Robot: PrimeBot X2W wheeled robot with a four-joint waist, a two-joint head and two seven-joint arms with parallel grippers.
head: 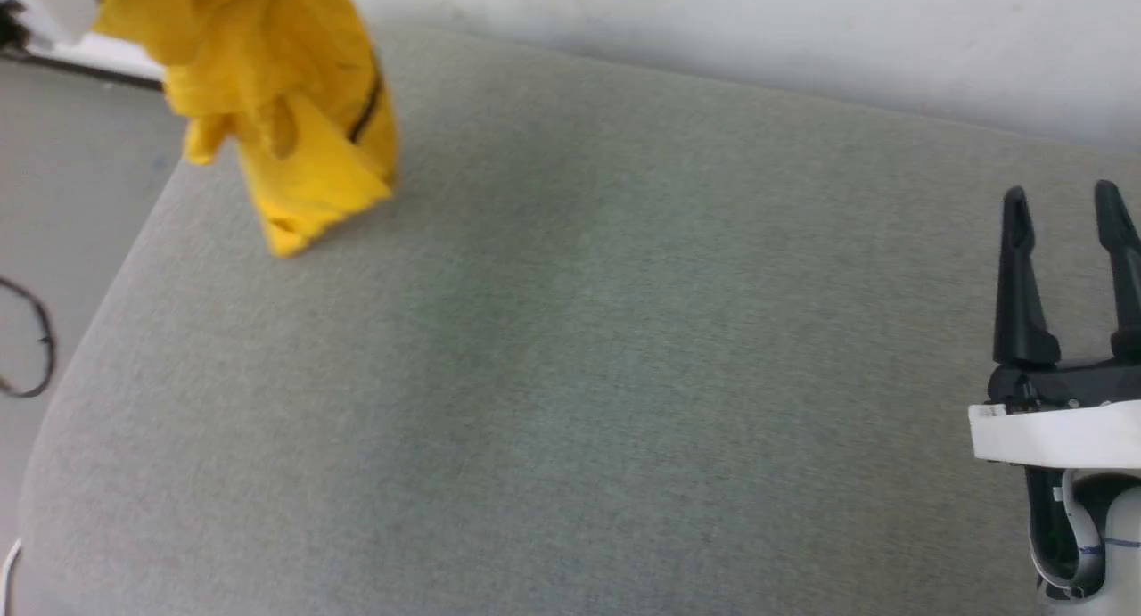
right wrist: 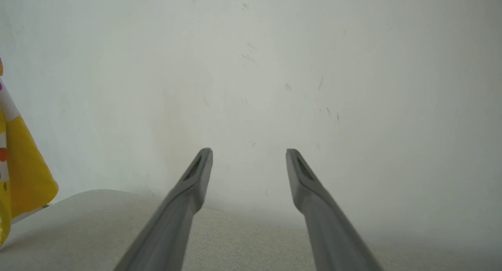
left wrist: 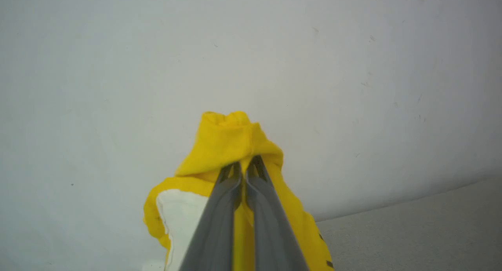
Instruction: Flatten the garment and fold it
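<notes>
While the garment (head: 285, 108) hung bunched over the far left corner of the worktop (head: 579, 375), nothing of the flattening or the folding looked done. Left of that corner lay bare floor (head: 71, 197) with a dark cable loop (head: 31, 340) on it. The left gripper (left wrist: 245, 164) had its fingers pressed together on a gathered fold of the yellow cloth. In the left wrist view a small knot of fabric stood above the tips, and the rest dropped away beneath them, the white patch (left wrist: 180, 220) turned to one side. From the head view the shirt was a crumpled, drooping bundle, somewhat blurred, with a black stripe showing on one fold. Its lowest tip reached down near the corner, but whether it touched the grey surface or hung just clear I could not tell. The middle of the worktop lay open, so in my judgement the place for spreading was ready and unused. At the near right edge the right gripper (head: 1061, 193) stood with its two fingers spread wide, holding nothing, well apart from the garment. By my reckoning the task stood at its very beginning. The shirt hung from a single pinch, and what remained was to take a second hold, lay it flat with sleeves and hem opened, smooth it, and then make every fold.
</notes>
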